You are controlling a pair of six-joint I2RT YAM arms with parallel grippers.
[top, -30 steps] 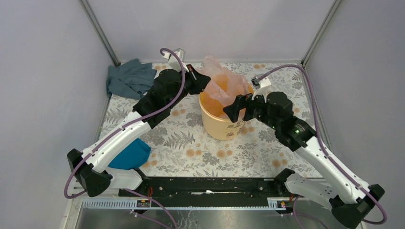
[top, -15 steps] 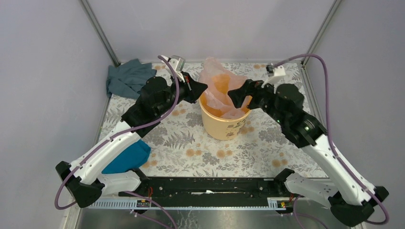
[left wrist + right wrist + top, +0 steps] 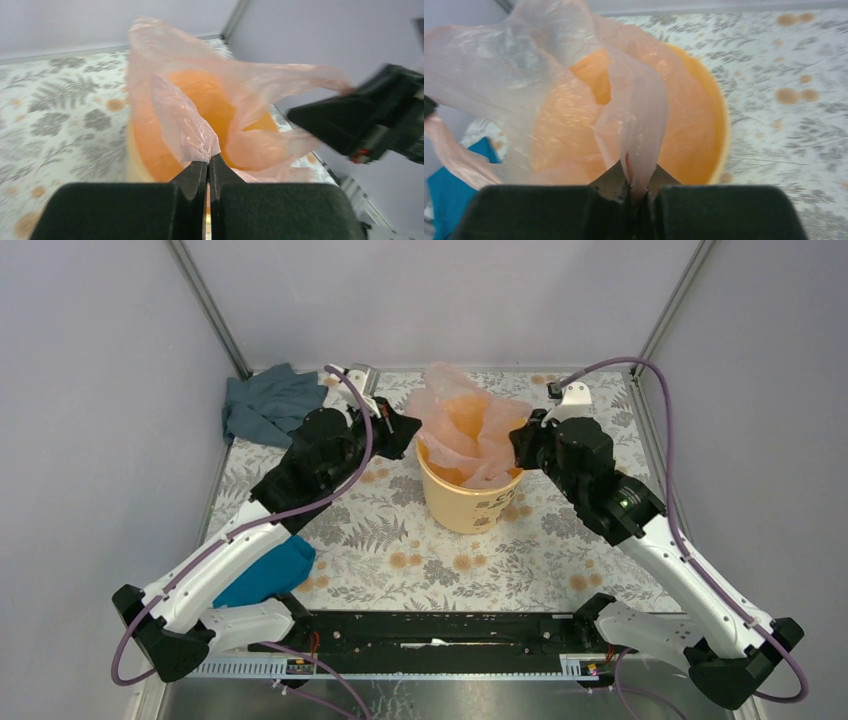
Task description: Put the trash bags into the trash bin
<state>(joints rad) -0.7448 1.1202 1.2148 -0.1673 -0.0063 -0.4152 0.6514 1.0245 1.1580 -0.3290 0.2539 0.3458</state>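
The trash bag [image 3: 462,422] is a thin pale pink film, spread open over the mouth of the yellow-orange trash bin [image 3: 470,508] and hanging partly inside it. My left gripper [image 3: 408,426] is at the bin's left rim, shut on the bag's left edge. In the left wrist view the film [image 3: 184,125] bunches right at my shut fingertips [image 3: 209,161]. My right gripper [image 3: 521,440] is at the right rim. The right wrist view shows a fold of the bag [image 3: 640,117] pinched between its jaws [image 3: 637,181], with the bin's rim [image 3: 720,131] beyond.
A grey-blue cloth [image 3: 265,405] lies at the back left corner. A teal cloth [image 3: 270,570] lies near the left arm's base and shows in the right wrist view [image 3: 444,187]. Grey walls close in the floral table on three sides.
My right gripper swung from above the bin to its right rim and shut on the bag's right edge. The left gripper drew slightly left, and the bag is stretched wider.
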